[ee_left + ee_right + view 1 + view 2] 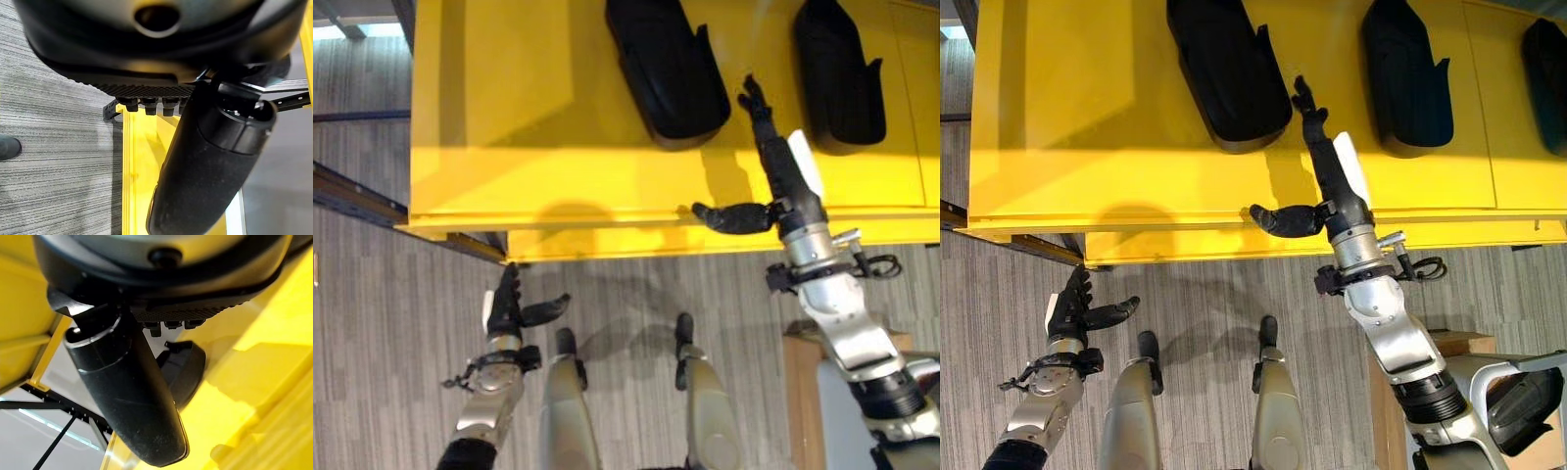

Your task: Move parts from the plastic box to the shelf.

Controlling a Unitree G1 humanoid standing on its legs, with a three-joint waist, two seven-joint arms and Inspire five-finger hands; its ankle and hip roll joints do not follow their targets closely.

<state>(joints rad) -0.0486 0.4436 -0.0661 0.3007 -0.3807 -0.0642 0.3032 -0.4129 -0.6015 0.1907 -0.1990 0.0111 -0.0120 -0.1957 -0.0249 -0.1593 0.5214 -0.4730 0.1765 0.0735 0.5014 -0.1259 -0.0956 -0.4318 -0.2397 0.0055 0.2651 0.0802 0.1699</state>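
1. While the right hand (1332, 181) reached over the yellow shelf (1087, 127), its fingers were straight and its thumb splayed, holding nothing.
2. It lay between two black moulded parts (1224, 73) (1405, 78) resting on the shelf, touching neither.
3. The left hand (1072, 311) hung low over the grey floor (1205, 313), fingers relaxed and empty.

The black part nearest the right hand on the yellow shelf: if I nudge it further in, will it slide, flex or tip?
The black part looks like a rigid moulded shell, so probably no flex. It lies low and flat on the smooth yellow shelf, so it likely slides rather than tips. The open right hand sits beside it.
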